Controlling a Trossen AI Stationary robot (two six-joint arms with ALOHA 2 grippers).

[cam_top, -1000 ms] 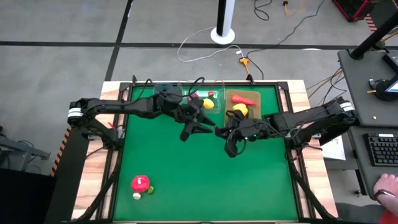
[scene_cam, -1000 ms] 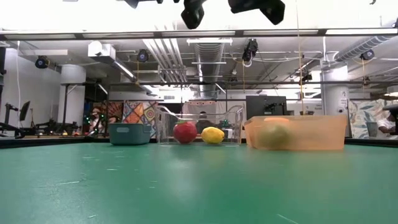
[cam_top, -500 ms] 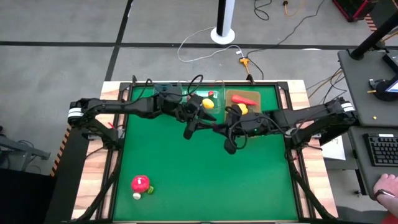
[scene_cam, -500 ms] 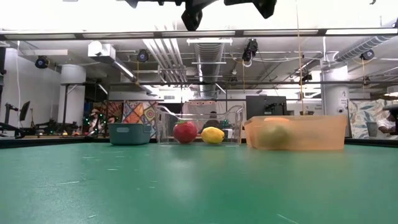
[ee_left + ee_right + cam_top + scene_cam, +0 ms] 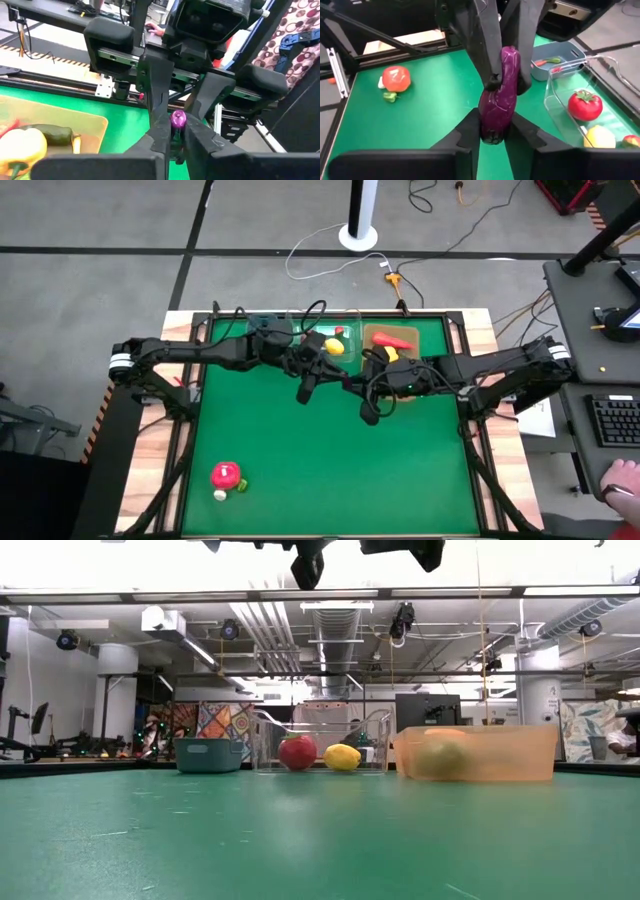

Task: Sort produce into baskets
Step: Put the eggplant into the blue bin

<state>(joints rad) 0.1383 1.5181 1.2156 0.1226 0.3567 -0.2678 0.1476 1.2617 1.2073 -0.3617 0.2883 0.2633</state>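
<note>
Mid-air handoff, frame centre: left pincer (image 5: 502, 75) clamps aubergine (image 5: 498, 92); right pincer (image 5: 492, 132) should release fully before retreating.

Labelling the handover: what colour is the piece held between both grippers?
Purple eggplant; right wrist view shows it best.

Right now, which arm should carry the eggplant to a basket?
Probably left: the left gripper is shut on the eggplant, nearer the bin and tub. The right gripper grips its other end.

Purple eggplant (image 5: 499, 95); green table (image 5: 300, 470); red tomato (image 5: 585, 105); yellow lemon (image 5: 342, 757); blue-grey bin (image 5: 208, 754).
</note>
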